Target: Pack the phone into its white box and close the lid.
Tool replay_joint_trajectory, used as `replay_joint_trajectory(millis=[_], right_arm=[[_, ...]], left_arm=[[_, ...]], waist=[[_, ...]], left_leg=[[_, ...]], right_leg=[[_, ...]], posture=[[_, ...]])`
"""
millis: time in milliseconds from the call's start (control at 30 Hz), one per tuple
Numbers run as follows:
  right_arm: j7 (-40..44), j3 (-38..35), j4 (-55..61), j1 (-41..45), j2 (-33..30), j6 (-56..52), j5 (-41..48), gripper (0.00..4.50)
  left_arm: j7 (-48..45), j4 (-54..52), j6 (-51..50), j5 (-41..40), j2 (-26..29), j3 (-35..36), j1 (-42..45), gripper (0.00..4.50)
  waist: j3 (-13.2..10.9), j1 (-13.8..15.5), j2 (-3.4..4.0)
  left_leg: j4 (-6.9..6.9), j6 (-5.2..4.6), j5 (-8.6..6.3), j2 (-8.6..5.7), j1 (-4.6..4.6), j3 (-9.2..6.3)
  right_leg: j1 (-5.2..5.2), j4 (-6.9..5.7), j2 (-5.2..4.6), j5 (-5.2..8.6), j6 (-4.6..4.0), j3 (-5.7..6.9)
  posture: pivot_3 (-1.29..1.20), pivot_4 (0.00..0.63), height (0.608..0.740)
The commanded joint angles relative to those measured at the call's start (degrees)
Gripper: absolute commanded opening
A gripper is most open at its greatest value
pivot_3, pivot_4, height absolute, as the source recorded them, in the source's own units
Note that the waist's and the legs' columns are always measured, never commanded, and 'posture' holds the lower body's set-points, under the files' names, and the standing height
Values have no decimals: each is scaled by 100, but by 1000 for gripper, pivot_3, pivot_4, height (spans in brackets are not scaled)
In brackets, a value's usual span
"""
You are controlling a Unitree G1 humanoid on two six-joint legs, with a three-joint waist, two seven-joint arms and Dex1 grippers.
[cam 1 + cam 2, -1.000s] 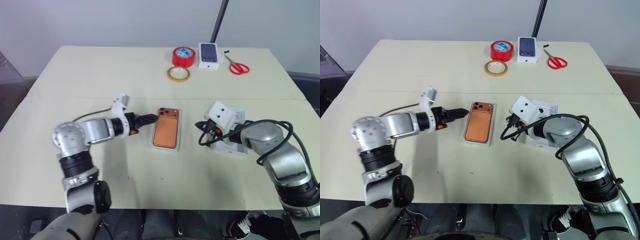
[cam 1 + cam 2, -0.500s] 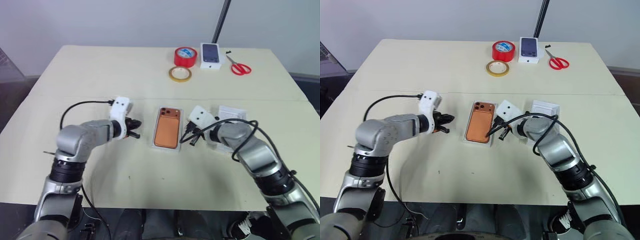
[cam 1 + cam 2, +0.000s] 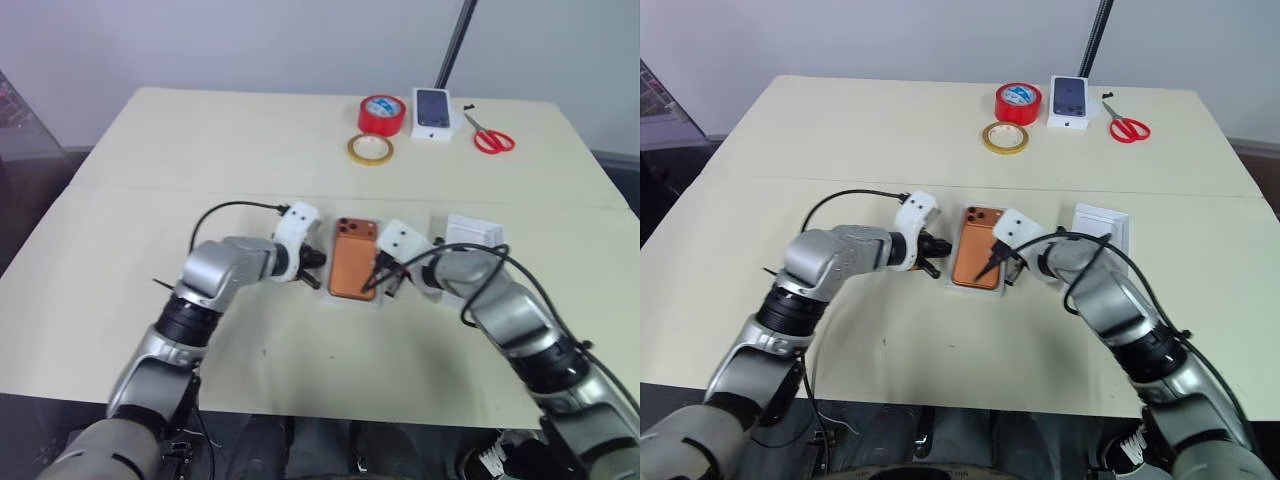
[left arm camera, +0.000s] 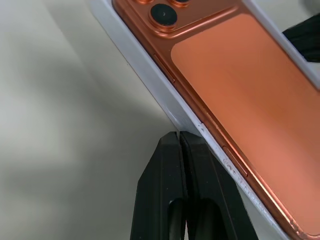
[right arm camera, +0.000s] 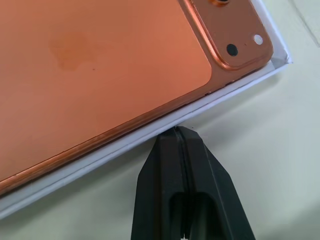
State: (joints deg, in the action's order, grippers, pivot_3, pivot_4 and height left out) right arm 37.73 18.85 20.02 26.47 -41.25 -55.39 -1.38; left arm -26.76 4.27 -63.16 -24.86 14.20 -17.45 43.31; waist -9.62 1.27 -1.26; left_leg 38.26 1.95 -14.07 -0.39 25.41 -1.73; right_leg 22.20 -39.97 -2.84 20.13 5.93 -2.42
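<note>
1. Both arms have swung inward since a second ago: the left claw (image 3: 318, 271), then spread and level with the lens end of the phone, now sits pinched shut beside the white box's (image 4: 150, 75) left wall.
2. From its wrist view, its closed fingertips (image 4: 178, 137) meet that wall about midway along the phone's side.
3. Inside the white box lies the phone (image 3: 353, 265), back up, lenses at the far end, at the middle of the surface (image 3: 150, 190).
4. On the opposite side, the right claw (image 3: 985, 272) is also shut, its tips against the box's right wall.
5. Partly under that arm's wrist lies a flat white lid (image 3: 476, 231).
6. Far back sit a red tape roll (image 3: 382, 111), a yellow tape ring (image 3: 370, 149), a small box printed with a phone (image 3: 433, 107) and red-handled scissors (image 3: 489, 135).
</note>
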Motion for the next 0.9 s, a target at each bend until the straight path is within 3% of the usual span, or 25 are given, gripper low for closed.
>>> replay_joint_trajectory(millis=[33,300,467,600,767,867,900], right_arm=[[239,-349,628,-292,-333,-70,200,0],[429,-1227,1169,-1239,-1071,-320,360,0],[455,-1559,1298,-1533,-1283,-305,400,0],[706,-2172,1404,-1764,-1503,-392,680,0],[1154,-3070,1463,-1869,-1713,-571,1263,1552],[1056,-3214,1128,-1551,-1707,-719,1413,3117],[959,-3142,961,-1383,-1641,-837,1434,3117]], left_arm=[[-356,91,227,-45,-724,-419,304,109],[-537,713,302,241,-1590,-541,509,109],[-592,742,247,325,-1595,-405,480,109],[-673,351,33,248,-1243,-159,359,109],[-810,-721,-350,-27,-528,182,-126,0],[-899,-1383,-277,-105,6,330,-500,0],[-978,-1578,-6,-21,210,294,-622,0]], waist=[[0,-16,0],[2,-75,6],[2,-100,9],[0,-89,11],[2,-114,15],[2,-178,17],[2,-186,17]], left_leg=[[0,-2,-1,-1,-1,1],[-4,-4,-2,7,-3,1],[-6,-3,-1,12,-6,3],[-6,-3,-1,11,-5,4],[-7,-3,-1,13,-8,4],[-7,-2,-1,19,-9,3],[-8,-1,0,19,-10,2]], right_leg=[[0,0,1,0,0,-1],[0,-1,8,1,1,-4],[2,-2,14,1,1,-9],[2,-2,12,1,1,-9],[-1,-2,13,1,1,-9],[-1,-3,10,1,0,-13],[-2,-3,10,1,0,-13]], posture=[[0,150,709],[0,150,709],[0,150,709],[0,150,709],[0,150,709],[0,150,709],[0,150,709]])
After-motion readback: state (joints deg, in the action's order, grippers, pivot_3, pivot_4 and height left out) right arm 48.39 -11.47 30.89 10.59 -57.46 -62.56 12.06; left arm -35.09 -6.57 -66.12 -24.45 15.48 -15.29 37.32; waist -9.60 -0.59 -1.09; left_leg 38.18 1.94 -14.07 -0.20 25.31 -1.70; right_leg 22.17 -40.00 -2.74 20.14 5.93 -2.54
